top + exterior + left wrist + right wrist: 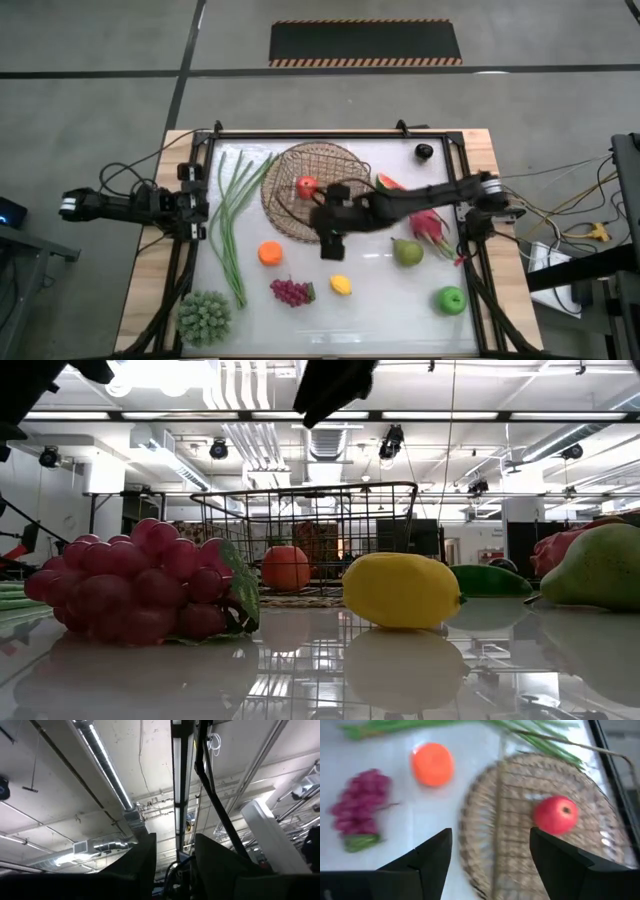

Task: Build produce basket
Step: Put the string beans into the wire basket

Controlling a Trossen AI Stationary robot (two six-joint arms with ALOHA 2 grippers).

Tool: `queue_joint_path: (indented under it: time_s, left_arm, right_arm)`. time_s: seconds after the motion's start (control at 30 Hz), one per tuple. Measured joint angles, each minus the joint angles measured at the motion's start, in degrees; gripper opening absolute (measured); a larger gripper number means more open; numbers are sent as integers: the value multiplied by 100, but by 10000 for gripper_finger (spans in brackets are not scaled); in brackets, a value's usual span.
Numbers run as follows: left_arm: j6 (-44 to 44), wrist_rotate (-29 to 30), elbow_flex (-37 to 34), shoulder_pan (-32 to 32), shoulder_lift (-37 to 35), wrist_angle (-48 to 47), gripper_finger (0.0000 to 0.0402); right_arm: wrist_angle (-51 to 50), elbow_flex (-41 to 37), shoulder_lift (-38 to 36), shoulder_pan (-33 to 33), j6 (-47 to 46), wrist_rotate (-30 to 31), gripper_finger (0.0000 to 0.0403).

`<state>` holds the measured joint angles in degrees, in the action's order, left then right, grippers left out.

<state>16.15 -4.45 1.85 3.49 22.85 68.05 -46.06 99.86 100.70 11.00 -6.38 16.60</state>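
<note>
Purple grapes [140,585] and a lemon [400,590] lie nearest the low camera on the white table [380,300], with the orange [270,253] behind them. Above the near rim of the basket [300,205], the right gripper [490,865] hangs with its fingers spread and nothing between them, while one red apple [555,815] rests inside the basket. At the table's left edge, the left gripper [174,865] is parked pointing at the ceiling, fingers slightly parted and gripping nothing.
</note>
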Motion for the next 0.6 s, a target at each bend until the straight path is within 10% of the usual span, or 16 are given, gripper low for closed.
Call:
queue_joint_path:
  time_s: [0.4,0.6]
  left_arm:
    - [-1308,-48,0,0,740,-523,118]
    - [-2004,-41,119,0,1470,-162,118]
  right_arm:
    - [7876,-4690,-919,42,1799,-873,226]
    - [9012,-5627,-1080,1,1846,-1171,212]
